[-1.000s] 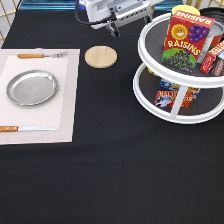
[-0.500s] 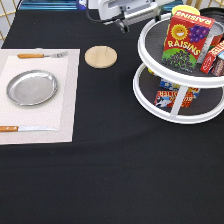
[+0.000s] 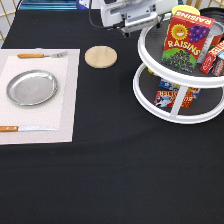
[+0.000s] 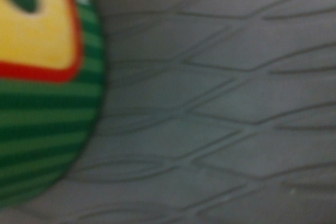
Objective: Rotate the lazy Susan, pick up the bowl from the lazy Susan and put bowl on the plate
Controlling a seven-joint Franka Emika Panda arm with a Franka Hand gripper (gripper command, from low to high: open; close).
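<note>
Exterior view: the claw (image 3: 131, 22) sits at the top of the pic, at the back edge of the black worktop (image 3: 110, 170), right by the upper tier of the lazy Susan (image 3: 172, 107). It's open – fingers spread below the arm's white housing.

Just to the claw's right on the top tier is a red raisins box (image 3: 186, 37), w/ smaller packs beside it and more on the lower tier. The bowl isn't visible anywhere.

The wooden coaster (image 3: 100, 56) lies below the claw, slightly left. The plate (image 3: 32, 87) is well off to its lower left on a pale placemat (image 3: 62, 110), fork above, knife below.

Wrist view: close-up of grey diamond-textured tray surface (image 4: 225, 125), w/ a curved green-striped pack edge (image 4: 45, 135), yellow and red on it.
</note>
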